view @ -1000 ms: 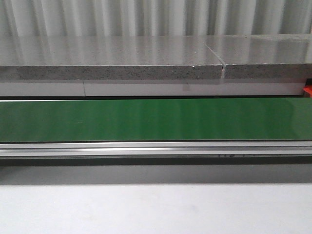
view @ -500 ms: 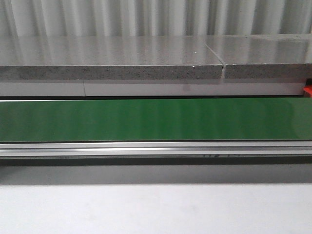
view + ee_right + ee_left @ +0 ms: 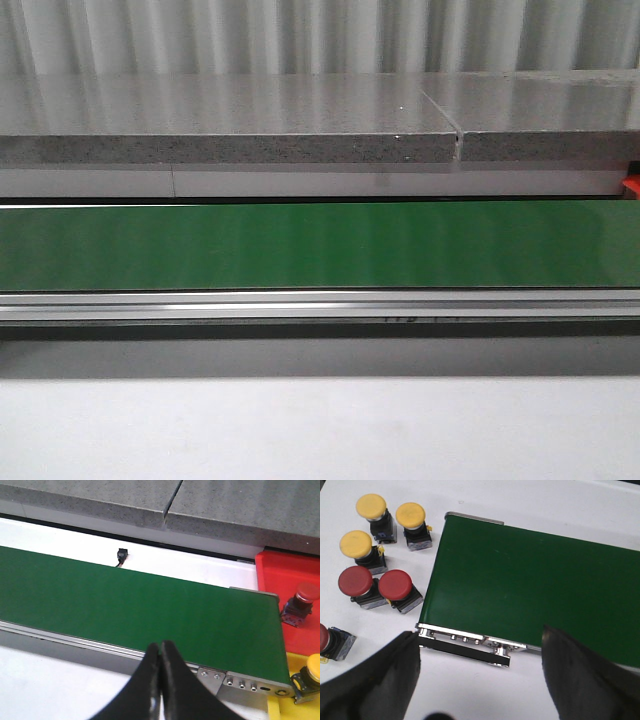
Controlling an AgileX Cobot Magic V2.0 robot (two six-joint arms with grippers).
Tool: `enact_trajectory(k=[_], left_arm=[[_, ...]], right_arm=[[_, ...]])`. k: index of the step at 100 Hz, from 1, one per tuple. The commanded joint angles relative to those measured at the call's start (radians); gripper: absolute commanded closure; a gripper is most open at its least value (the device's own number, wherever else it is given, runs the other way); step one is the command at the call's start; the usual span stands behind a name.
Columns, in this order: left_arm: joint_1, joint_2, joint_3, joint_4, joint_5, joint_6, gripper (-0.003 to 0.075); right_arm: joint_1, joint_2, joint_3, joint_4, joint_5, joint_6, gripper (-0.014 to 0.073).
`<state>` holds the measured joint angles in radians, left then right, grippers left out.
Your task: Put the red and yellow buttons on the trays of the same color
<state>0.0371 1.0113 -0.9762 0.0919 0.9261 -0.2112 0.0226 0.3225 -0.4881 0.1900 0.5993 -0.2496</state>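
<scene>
Beside left end of green belt [image 3: 530, 590], supply cluster seen on white table [image 3: 470, 690]: three yellow buttons [image 3: 410, 514] farther out, red buttons [image 3: 395, 585] nearer gripper, all upright, caps up, long axis vertical. Likely staged for belt loading. Left gripper [image 3: 480, 680] held wide open, empty, above belt end. At right end, red tray [image 3: 285, 575] carries one red button, yellow tray [image 3: 300, 707] one yellow. Right gripper [image 3: 160, 652] pressed closed, nothing held, over belt's near edge.
</scene>
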Motion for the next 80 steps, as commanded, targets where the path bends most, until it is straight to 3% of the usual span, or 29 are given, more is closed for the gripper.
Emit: enact_trajectory(k=[1,39,80], left_arm=[[0.061,0.049,-0.057,-0.039,-0.052,0.026,0.021],[0.338,0.286,-0.095,-0.255,-0.068,0.072,0.021],[0.377,0.523,-0.169,-0.295,-0.03,0.041,0.0211]], right_arm=[[0.0,0.004,-0.026,-0.002,-0.069,-0.001,0.0652],[0.0,0.004,-0.026,-0.002,-0.069,-0.001,0.0652],[0.0,0.004,-0.026,-0.002,-0.069,-0.001,0.0652]])
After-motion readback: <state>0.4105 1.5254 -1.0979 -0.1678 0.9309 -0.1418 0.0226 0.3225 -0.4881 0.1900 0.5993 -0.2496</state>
